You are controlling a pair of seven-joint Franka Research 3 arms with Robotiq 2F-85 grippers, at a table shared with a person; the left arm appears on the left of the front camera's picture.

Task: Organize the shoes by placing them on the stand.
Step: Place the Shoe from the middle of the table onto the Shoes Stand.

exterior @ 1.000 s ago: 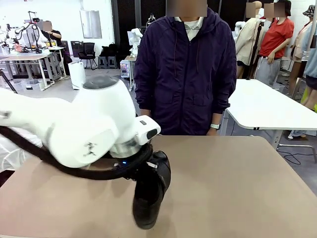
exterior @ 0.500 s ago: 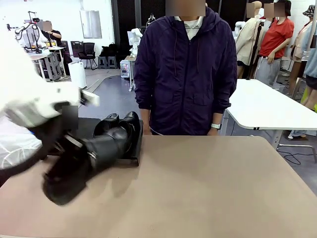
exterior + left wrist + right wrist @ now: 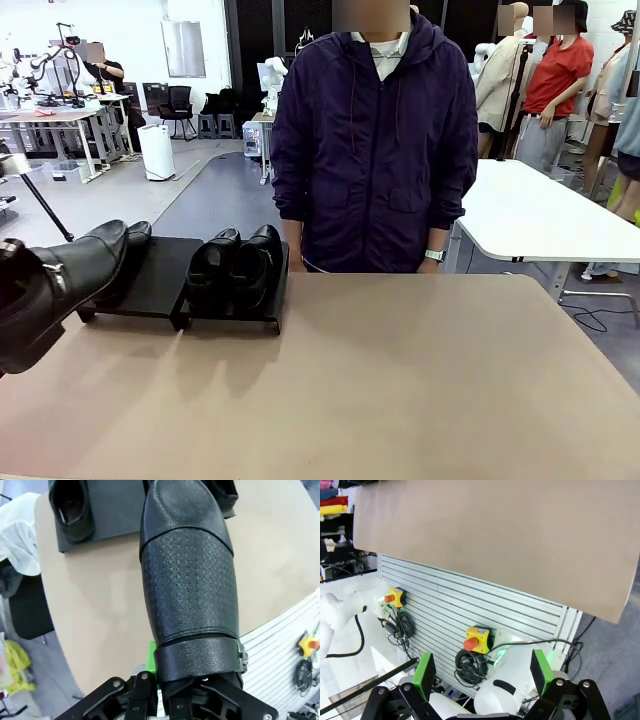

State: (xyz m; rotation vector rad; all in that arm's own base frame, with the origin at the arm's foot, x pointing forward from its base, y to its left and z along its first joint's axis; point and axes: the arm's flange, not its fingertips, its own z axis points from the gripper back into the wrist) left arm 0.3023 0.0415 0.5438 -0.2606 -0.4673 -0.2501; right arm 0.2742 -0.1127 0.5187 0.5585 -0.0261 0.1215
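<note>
The left fingers (image 3: 192,680) grip one shoe (image 3: 55,285) by its heel, toe pointing along them toward the stand (image 3: 160,280), whose left half holds one shoe (image 3: 130,250). Two shoes (image 3: 235,262) sit on its right half. The right fingers (image 3: 482,672) are spread, off the desk (image 3: 420,370).

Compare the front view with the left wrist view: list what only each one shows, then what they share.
Front view alone: the person standing behind the table, and the pair of shoes side by side on the stand's right platform.

Left wrist view alone: the left gripper shut on the held shoe's heel end, and the slatted panel below the table edge.

Both: the held shoe in the air, the stand, one shoe on its left platform, and the table.
</note>
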